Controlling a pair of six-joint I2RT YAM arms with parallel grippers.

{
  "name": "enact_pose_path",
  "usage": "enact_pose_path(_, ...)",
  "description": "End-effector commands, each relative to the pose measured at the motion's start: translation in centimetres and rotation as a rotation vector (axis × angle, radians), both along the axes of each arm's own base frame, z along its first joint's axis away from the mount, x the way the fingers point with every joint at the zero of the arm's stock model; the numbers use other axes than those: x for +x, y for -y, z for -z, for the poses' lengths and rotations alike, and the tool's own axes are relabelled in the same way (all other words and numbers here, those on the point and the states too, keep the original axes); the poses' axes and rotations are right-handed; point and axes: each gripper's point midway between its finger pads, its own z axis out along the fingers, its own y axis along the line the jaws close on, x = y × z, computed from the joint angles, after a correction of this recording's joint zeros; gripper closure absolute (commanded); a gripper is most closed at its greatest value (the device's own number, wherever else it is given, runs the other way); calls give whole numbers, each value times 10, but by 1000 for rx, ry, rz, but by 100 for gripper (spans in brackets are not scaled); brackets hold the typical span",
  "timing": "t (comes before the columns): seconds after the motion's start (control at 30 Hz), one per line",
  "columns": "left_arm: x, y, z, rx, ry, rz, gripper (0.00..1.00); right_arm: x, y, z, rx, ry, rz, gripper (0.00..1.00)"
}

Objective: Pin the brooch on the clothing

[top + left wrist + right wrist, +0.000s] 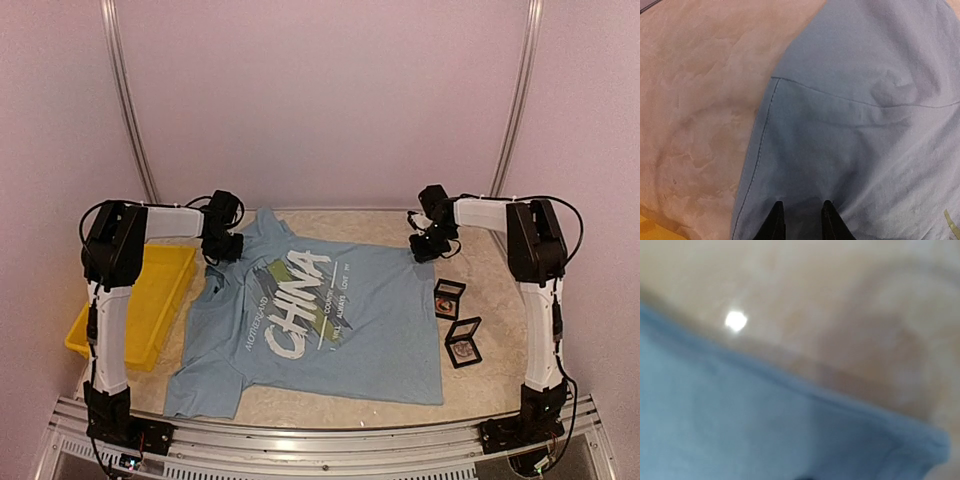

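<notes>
Lying flat, the T-shirt [380,345], shoulder beneath left hand [801,206] and hem corner beneath right hand [428,248].

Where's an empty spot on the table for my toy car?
Bare table shows behind the T-shirt, between the left gripper and right gripper, and at the near right corner, in front of the two black boxes. Crowded: the boxes right of the shirt, the yellow tray on the left.
</notes>
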Motion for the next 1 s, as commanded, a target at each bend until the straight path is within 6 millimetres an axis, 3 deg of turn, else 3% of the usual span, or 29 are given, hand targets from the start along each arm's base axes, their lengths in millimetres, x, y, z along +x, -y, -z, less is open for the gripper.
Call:
enact_pose_path(0.0, 8, -24, 17, 114, -45, -52, 76, 4, 20, 40, -20, -60, 35, 100)
enact_pose_path(0.13, 15, -59, 24, 208, -59, -124, 76, 24, 24, 39, -22, -28, 49, 100)
enact_pose_path(0.27, 27, -72, 14, 203, -19, -141, 75, 45, 21, 34, -17, 8, 20, 100)
enact_pose_path(0.4, 45, -69, -14, 218, 61, -107, 69, 58, 10, 22, 22, 29, -15, 100)
enact_pose_path(0.6, 62, -48, -92, 159, 217, -41, 59, 69, -10, -27, 65, 113, -52, 100)
enact_pose_path(0.67, 55, -37, -117, 138, 255, -22, 59, 67, -22, -50, 72, 149, -73, 100)
enact_pose_path(0.77, 33, -17, -138, 81, 281, -4, 59, 53, -45, -79, 64, 199, -124, 100)
enact_pose_path(0.83, 11, -4, -133, -7, 254, 0, 59, 34, -69, -99, 76, 230, -188, 100)
enact_pose_path(0.97, -45, 7, -106, -49, 140, 1, 61, -14, -108, -100, 134, 186, -280, 100)
